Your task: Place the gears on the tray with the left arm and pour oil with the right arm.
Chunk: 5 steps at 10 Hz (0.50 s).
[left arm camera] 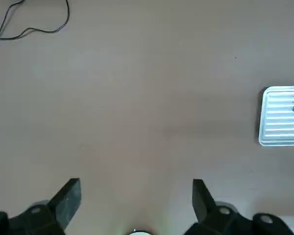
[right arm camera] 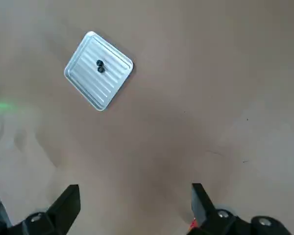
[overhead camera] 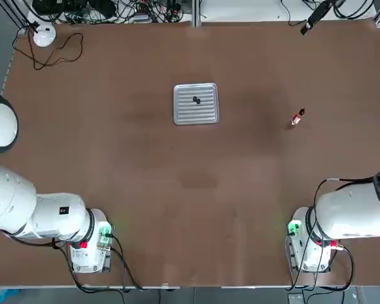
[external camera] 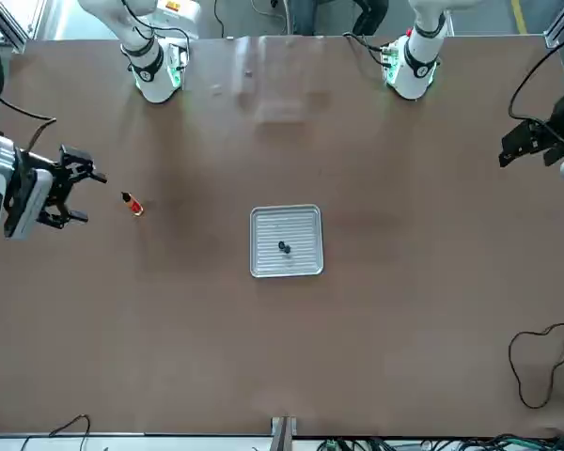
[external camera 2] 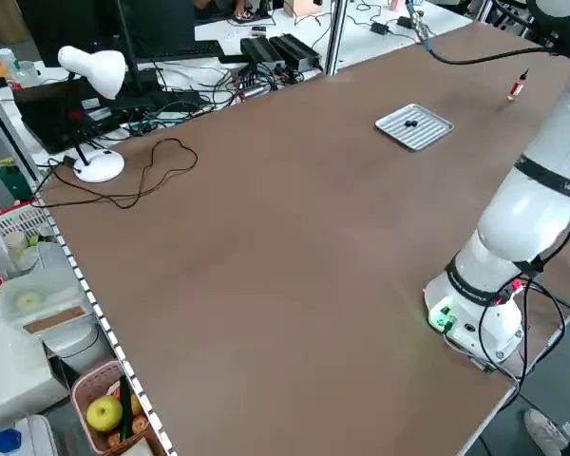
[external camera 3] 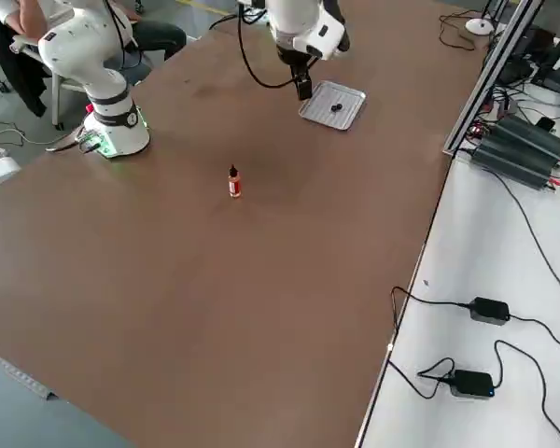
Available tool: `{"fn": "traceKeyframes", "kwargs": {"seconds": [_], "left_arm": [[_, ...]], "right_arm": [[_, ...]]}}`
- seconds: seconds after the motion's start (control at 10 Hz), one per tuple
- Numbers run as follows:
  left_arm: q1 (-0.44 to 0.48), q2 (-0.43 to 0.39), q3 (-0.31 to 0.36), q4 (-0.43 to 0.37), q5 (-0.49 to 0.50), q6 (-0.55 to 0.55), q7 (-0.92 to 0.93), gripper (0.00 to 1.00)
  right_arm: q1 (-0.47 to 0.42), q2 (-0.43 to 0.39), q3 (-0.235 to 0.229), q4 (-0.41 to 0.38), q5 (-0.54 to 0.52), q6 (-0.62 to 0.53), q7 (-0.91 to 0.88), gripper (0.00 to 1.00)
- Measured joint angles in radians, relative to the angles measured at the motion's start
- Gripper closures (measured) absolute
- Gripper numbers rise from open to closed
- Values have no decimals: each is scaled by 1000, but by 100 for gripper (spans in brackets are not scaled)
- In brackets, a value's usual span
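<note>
Gears (overhead camera: 196,100) sit together on the tray (overhead camera: 196,114) mid-tabletop, oil bottle (overhead camera: 297,117) upright toward the right edge, while left claw (left arm camera: 134,198) and right claw (right arm camera: 134,203) hover wide open, empty.

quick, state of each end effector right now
left end effector: open, holding nothing
right end effector: open, holding nothing

Overhead view: brown table (overhead camera: 190,209); ribbed silver metal tray (overhead camera: 196,112) near centre, two tiny black round gears (overhead camera: 196,100) touching on it; small black-capped oil bottle (overhead camera: 297,117) well apart, rightward.
</note>
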Motion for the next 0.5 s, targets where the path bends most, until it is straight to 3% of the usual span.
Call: {"fn": "traceKeyframes", "kwargs": {"seconds": [0.5], "left_arm": [[0,-3,0,2,0,0,0,0]], "right_arm": [[34,-17,0,69,-125,-21,371,0]]}}
